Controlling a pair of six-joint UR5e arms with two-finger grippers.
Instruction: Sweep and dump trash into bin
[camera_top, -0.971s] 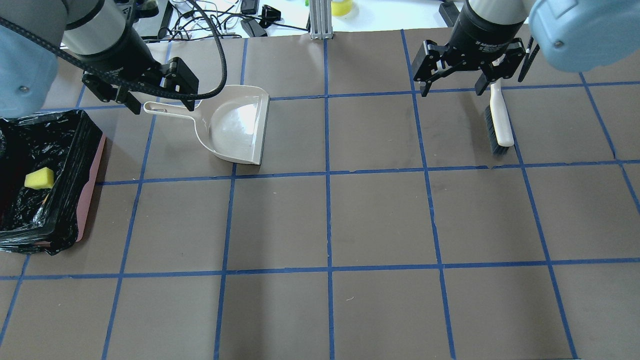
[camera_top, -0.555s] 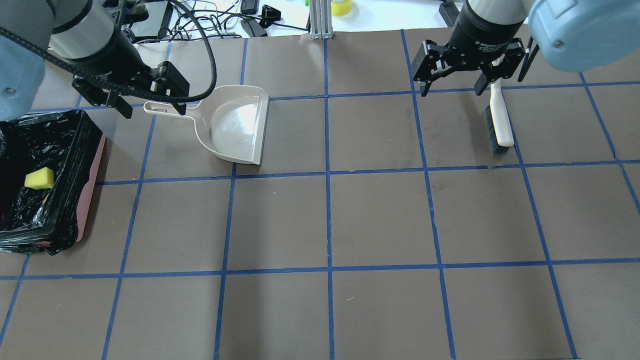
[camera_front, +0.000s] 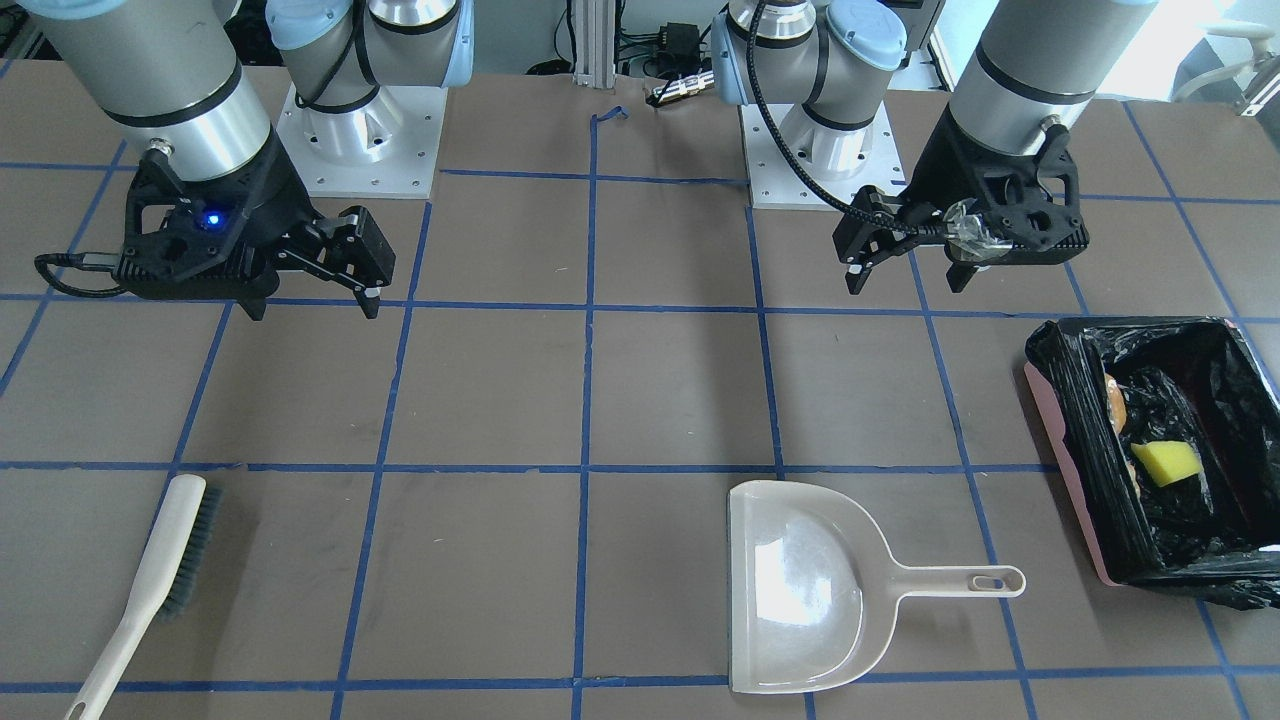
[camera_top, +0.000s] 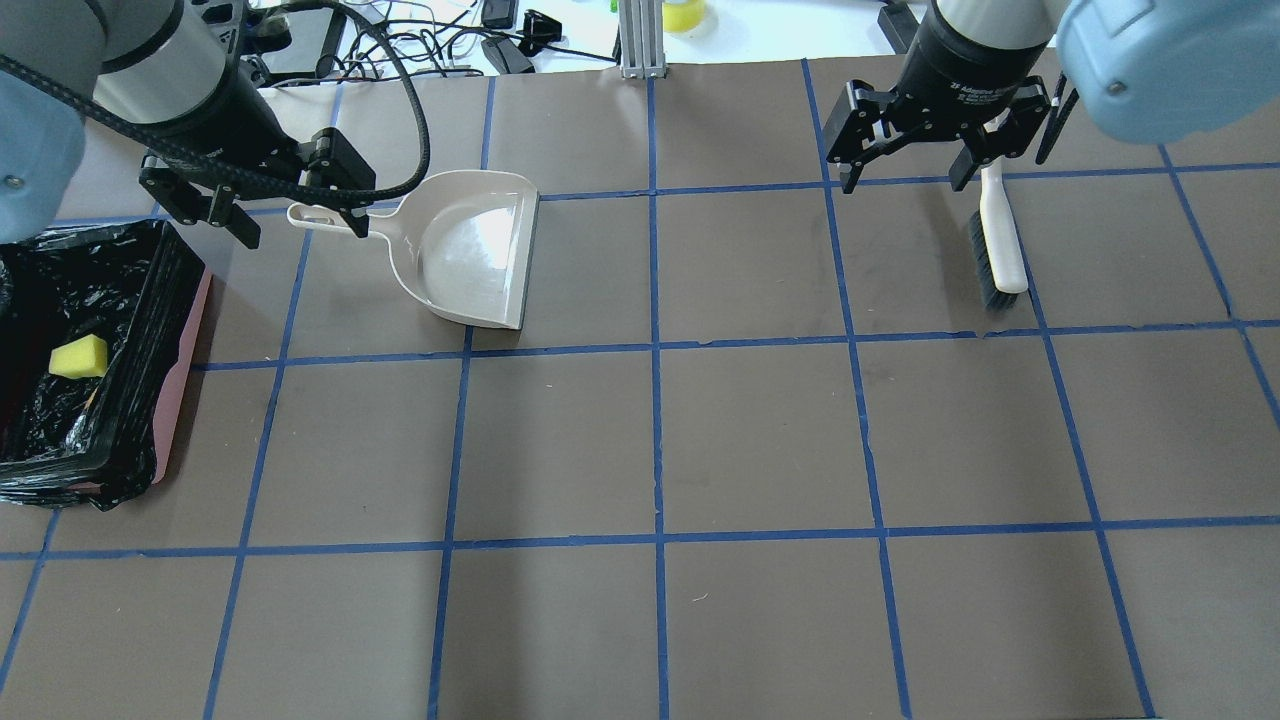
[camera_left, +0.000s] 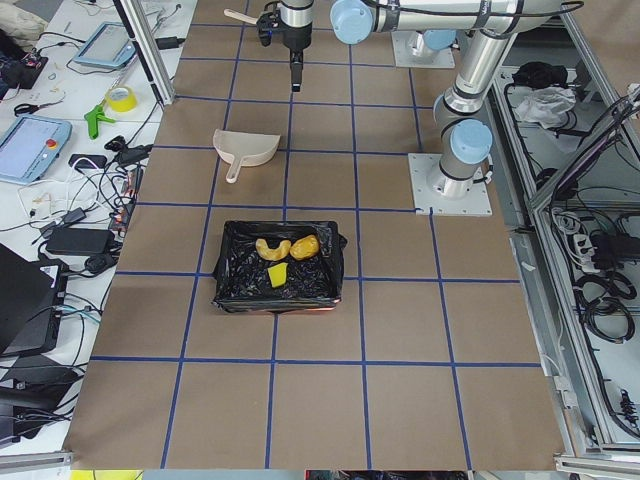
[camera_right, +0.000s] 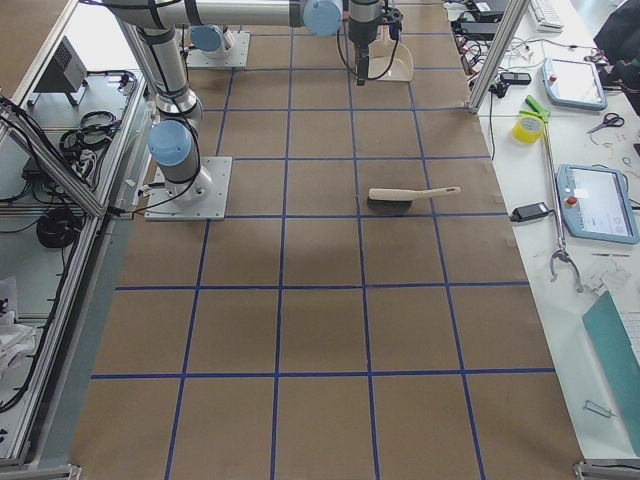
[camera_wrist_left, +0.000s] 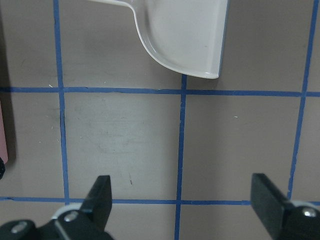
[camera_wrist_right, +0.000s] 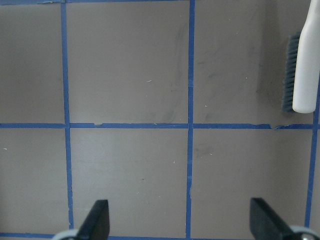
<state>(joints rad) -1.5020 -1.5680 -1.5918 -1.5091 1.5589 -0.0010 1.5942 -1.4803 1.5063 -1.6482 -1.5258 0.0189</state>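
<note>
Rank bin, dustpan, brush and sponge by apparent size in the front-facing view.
Largest to smallest:
bin (partly cropped by the frame)
dustpan
brush: about as long as the dustpan, much slimmer
yellow sponge

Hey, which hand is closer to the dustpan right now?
Left. The left hand hangs open, raised, a short way off the handle side of the dustpan. The right hand is far across the table, by the brush.

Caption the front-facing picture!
Left gripper and right gripper hover open; dustpan and brush lie free; sponge in bin.
</note>
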